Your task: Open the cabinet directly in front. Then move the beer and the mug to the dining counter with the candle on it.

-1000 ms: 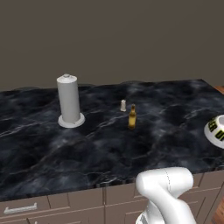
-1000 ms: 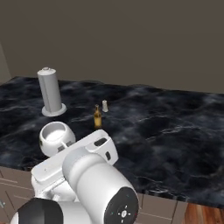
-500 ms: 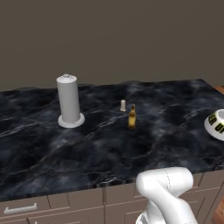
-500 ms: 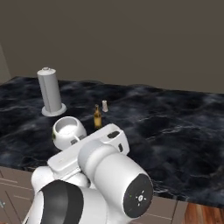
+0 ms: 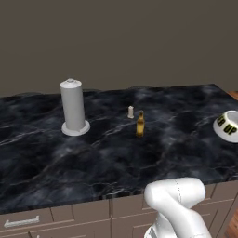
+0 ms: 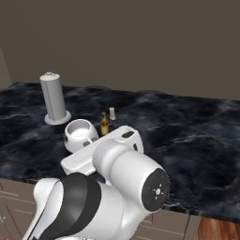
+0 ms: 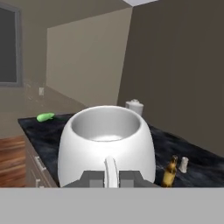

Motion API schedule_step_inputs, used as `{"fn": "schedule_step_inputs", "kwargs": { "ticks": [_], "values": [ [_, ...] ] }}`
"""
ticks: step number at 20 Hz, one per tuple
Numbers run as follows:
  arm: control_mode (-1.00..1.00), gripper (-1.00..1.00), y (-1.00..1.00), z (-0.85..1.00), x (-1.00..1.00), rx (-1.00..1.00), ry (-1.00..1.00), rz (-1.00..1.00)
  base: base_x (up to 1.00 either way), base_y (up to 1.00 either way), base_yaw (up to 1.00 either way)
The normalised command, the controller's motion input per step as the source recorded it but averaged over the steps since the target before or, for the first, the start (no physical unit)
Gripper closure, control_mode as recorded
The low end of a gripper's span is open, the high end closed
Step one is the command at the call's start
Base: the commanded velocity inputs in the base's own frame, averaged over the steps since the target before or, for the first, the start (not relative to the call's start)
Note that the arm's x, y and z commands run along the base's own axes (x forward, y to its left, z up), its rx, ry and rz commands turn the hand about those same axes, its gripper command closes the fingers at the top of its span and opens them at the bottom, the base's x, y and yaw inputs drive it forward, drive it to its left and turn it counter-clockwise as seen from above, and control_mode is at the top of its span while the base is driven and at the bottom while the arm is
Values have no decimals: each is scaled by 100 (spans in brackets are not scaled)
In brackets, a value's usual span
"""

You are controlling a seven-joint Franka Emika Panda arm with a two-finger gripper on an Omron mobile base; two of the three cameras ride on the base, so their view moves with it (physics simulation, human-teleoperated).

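Observation:
My gripper [image 7: 110, 178] is shut on the side handle of the white mug [image 7: 106, 145], which hangs tilted just above the dining counter [image 5: 93, 158]. The mug shows at the right edge in the left base view [image 5: 228, 125] and left of my arm in the right base view [image 6: 79, 135]. The amber beer [image 5: 140, 124] stands upright on the black marble, with the small cream candle [image 5: 130, 112] just behind it. Beer [image 6: 104, 124] and candle [image 6: 112, 113] stand close beyond the mug, and the hand view has the beer [image 7: 169, 172] and candle [image 7: 184, 164] to the mug's right. The cabinet below the counter is in view.
A tall grey cylinder [image 5: 73, 108] on a round base stands on the counter's left part. A green object [image 7: 45, 117] lies on the far end of the counter in the hand view. Grey-taupe drawers [image 5: 28, 222] run under the near edge. My white arm [image 6: 117, 187] blocks the near right base view.
The arm has swung forward, carrying the mug a little farther over the counter toward the beer. Beer, candle and grey cylinder have not moved.

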Motion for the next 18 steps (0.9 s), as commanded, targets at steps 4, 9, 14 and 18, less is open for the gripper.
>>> {"fn": "schedule_step_inputs", "kwargs": {
  "ticks": [4, 9, 14, 18],
  "values": [
    [-100, 100, 0, -4, 20, 0, 3, 0, 0, 0, 0],
    [-100, 100, 0, -11, 18, -1, 0, 0, 0, 0, 0],
    [-100, 100, 0, -12, 20, -1, 0, 0, 0, 0, 0],
    [-100, 100, 0, -17, 29, -4, 0, -2, 0, 0, 0]
  ]
}}
